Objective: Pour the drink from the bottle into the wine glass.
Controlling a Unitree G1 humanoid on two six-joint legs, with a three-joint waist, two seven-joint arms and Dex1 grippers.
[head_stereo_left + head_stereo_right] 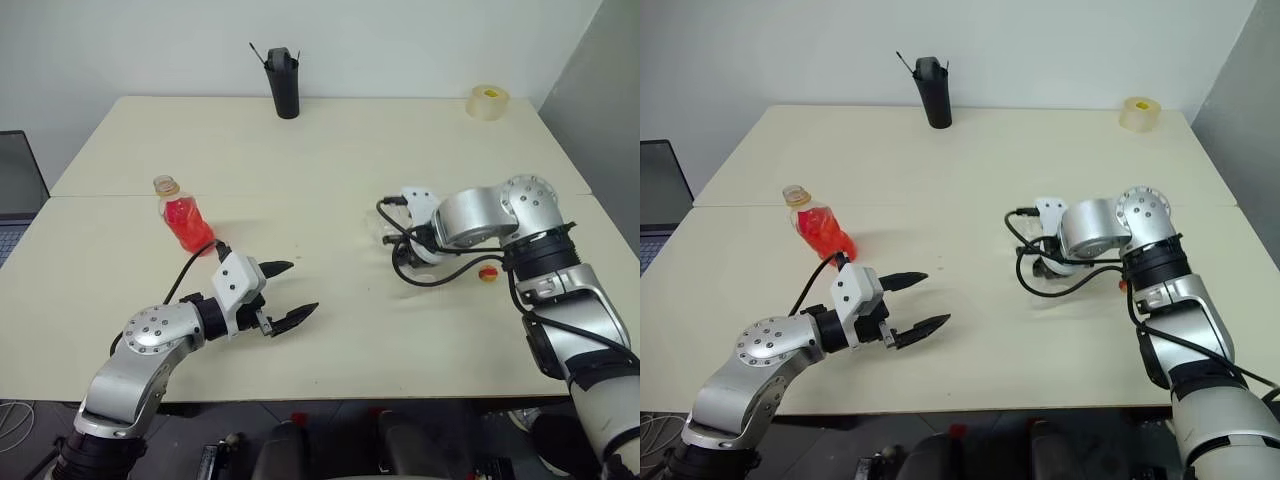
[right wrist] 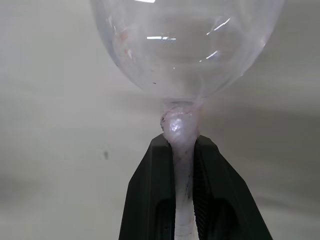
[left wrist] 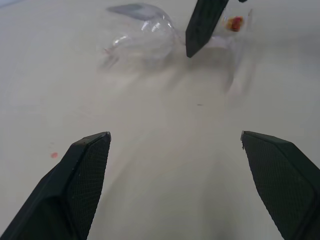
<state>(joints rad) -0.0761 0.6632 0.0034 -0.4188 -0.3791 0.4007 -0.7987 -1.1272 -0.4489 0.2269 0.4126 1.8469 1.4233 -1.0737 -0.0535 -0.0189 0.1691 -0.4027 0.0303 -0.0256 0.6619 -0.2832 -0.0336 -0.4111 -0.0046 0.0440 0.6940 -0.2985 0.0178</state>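
Observation:
The bottle (image 1: 183, 218) stands uncapped on the table's left half, with the red drink (image 1: 187, 230) filling its body. My left gripper (image 1: 303, 287) is open and empty, low over the table just right of the bottle. My right gripper (image 2: 181, 142) is shut on the stem of the clear wine glass (image 2: 185, 45), right under the bowl. In the left wrist view the wine glass (image 3: 145, 35) looks tipped over low above the table, with one right finger (image 3: 200, 25) beside it. My right wrist (image 1: 470, 222) hides most of the glass from the head camera.
A small yellow-and-red cap (image 1: 487, 272) lies on the table by my right forearm. A tall black cup (image 1: 284, 85) stands at the back edge and a tape roll (image 1: 487, 102) at the back right corner. A laptop (image 1: 15, 190) sits past the left edge.

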